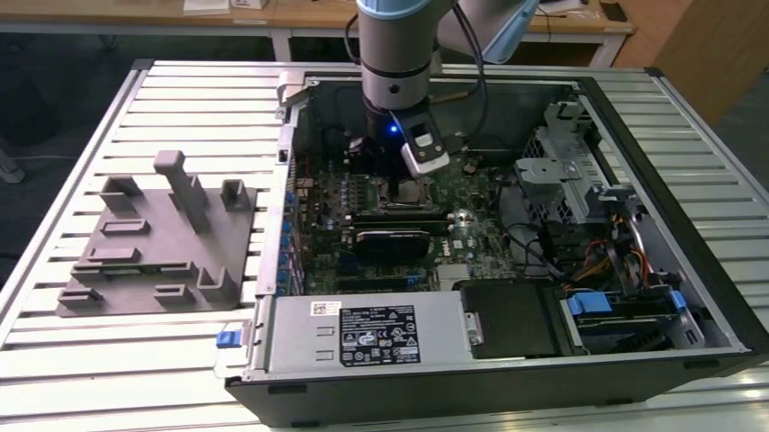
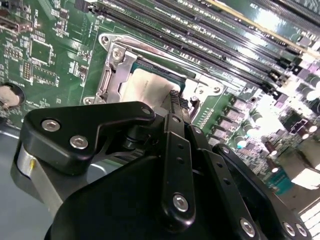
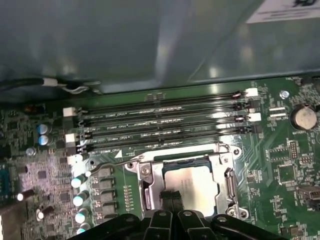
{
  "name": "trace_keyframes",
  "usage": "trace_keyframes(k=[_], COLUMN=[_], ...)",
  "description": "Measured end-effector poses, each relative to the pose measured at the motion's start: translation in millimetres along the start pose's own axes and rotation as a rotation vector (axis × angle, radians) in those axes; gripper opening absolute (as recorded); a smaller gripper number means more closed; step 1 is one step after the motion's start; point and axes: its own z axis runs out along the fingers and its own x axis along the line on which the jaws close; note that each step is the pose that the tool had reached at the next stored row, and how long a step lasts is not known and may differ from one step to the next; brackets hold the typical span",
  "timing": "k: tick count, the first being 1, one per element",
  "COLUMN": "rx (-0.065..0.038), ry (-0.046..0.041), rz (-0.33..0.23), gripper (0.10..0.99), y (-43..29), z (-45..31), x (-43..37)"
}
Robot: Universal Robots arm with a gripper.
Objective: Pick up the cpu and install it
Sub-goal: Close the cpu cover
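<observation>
Gripper (image 3: 170, 196) with its two black fingertips (image 3: 165, 196) drawn together, nothing clamped between them, poised at the edge of the cpu (image 3: 195, 185). In both wrist views the fingertips stand directly over the rim of the chip; whether they touch it cannot be told.

The cpu lies flat in its seat on the green motherboard (image 3: 285, 170), pale metal top upward, bordered on all sides by the metal socket frame (image 3: 145, 185). Four long memory slots (image 3: 160, 122) run in parallel just beside the socket, on the side away from the gripper. A row of small capacitors (image 3: 80, 200) stands to one side of the socket, and a coin cell (image 3: 302, 116) sits well apart on the other.

In the exterior view the arm (image 1: 397, 54) descends from the far side into an open computer case (image 1: 481, 396) lying on its side, with its tool end over the middle of the board. A boxed power supply (image 1: 360, 333) occupies the near edge of the case. A grey fixture (image 1: 144, 256) with upright blocks rests on the slatted table (image 1: 168, 108) just beside the case, to the exterior view's left, and carries no chip.
</observation>
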Motion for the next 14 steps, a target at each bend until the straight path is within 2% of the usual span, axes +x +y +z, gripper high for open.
trace_keyframes(k=[7,11,14], rx=[0.003,0.002,0.0], ry=[0.0018,0.0026,0.0039], rz=[-0.054,-0.077,-0.108], gripper=[0.106,0.106,0.106], y=[-0.6,-1.4,-1.5], z=[1.2,1.8,2.3], x=[4.7,10.7,11.5])
